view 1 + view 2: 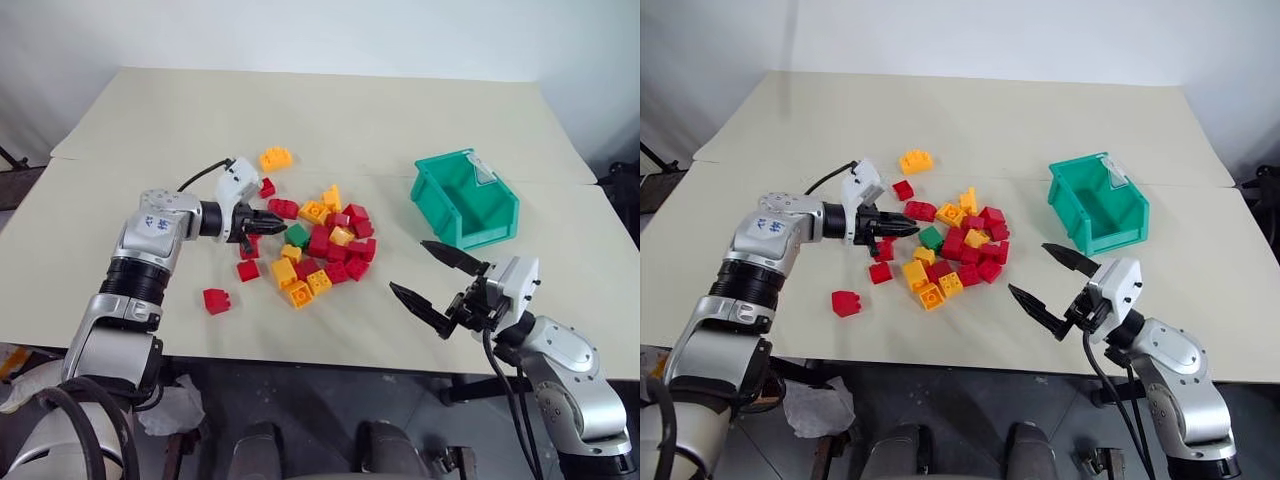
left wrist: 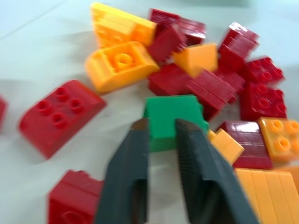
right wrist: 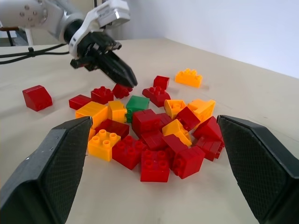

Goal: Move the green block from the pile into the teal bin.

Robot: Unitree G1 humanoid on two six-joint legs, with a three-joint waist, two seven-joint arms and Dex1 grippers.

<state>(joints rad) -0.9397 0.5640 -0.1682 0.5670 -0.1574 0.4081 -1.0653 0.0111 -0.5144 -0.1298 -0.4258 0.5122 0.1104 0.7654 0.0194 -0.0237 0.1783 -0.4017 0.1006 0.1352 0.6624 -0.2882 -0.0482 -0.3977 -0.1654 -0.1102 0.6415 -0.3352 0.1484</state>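
The green block (image 1: 297,235) lies at the left side of the pile (image 1: 330,252) of red and yellow-orange bricks in the middle of the table. My left gripper (image 1: 274,217) hovers just left of it and points at it. In the left wrist view its fingers (image 2: 135,168) stand a narrow gap apart with nothing between them, and the green block (image 2: 173,119) sits right past the tips. The teal bin (image 1: 490,226) stands to the right of the pile with nothing visible inside it. In front of the bin, my right gripper (image 1: 407,265) is held wide open and holds nothing.
A lone red brick (image 1: 216,300) lies near the table's front edge, left of the pile. An orange brick (image 1: 276,157) and a red one (image 1: 267,187) lie behind my left gripper. The table's front edge (image 1: 330,358) runs just below both arms.
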